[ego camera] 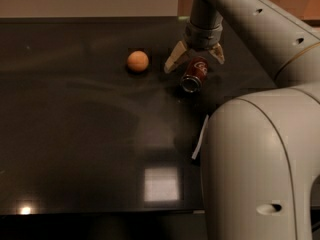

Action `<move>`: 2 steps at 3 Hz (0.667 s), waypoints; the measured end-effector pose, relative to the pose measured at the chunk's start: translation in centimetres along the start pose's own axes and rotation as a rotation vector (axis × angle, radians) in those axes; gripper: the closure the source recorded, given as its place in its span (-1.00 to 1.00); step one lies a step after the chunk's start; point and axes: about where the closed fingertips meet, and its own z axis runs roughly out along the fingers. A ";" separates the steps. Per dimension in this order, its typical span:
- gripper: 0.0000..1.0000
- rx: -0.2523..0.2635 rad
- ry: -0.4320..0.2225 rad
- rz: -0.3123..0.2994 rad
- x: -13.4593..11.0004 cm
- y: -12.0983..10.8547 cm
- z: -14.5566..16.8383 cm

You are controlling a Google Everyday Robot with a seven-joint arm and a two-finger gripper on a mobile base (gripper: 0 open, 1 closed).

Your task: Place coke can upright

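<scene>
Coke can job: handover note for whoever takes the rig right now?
Gripper: open, low over the far right part of the table, fingers straddling the coke can without visibly clamping it.
Coke can: lying tipped over, not upright, silver end toward the camera, right of the orange ball and apart from it.
Done: gripper is lined up around the can.
Left: close on the can, stand it upright on the table, release.
</scene>
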 end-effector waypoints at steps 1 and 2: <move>-0.63 -0.012 0.009 0.003 0.3 0.0 0.4; -0.19 -0.020 0.011 0.004 0.7 0.0 0.4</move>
